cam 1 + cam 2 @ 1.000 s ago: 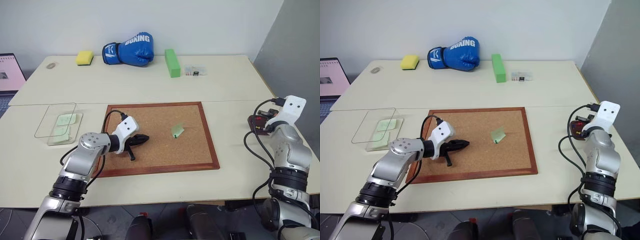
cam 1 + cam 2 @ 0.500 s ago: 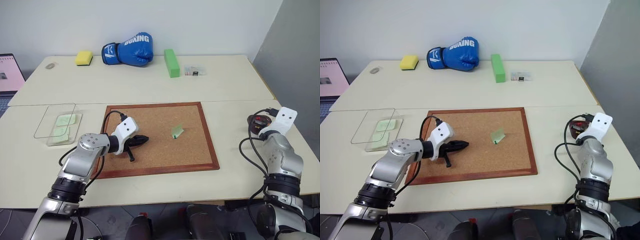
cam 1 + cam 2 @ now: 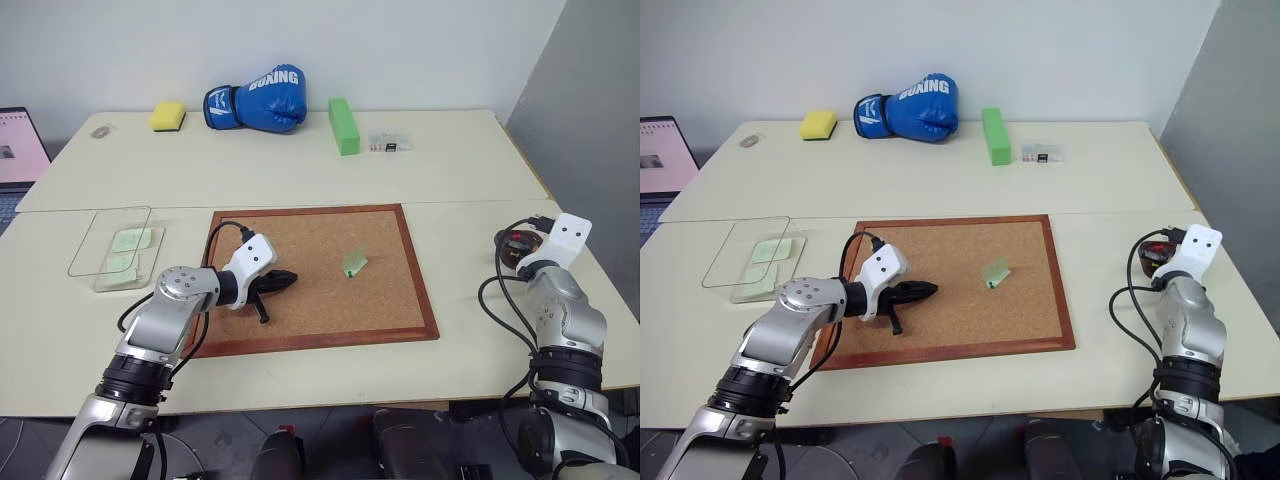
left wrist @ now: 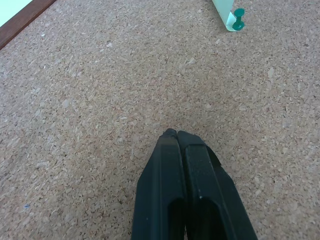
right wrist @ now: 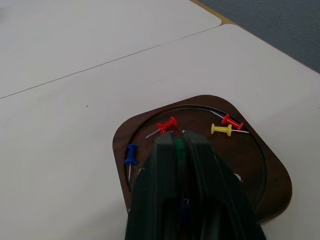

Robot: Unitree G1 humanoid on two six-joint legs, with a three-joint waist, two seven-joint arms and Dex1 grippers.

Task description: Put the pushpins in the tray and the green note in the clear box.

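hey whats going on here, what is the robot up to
The right gripper hangs over the brown tray with a green pushpin between its fingers, apparently dropping it off. Two red pins, a yellow one and a blue one already lie in the tray. The left gripper is shut over the corkboard, where a green note is still pinned by another green pushpin. The clear box holds other green notes.

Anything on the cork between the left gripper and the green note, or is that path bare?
Bare. The left wrist view shows plain corkboard between the left gripper and the green note, still pinned by a green pushpin.
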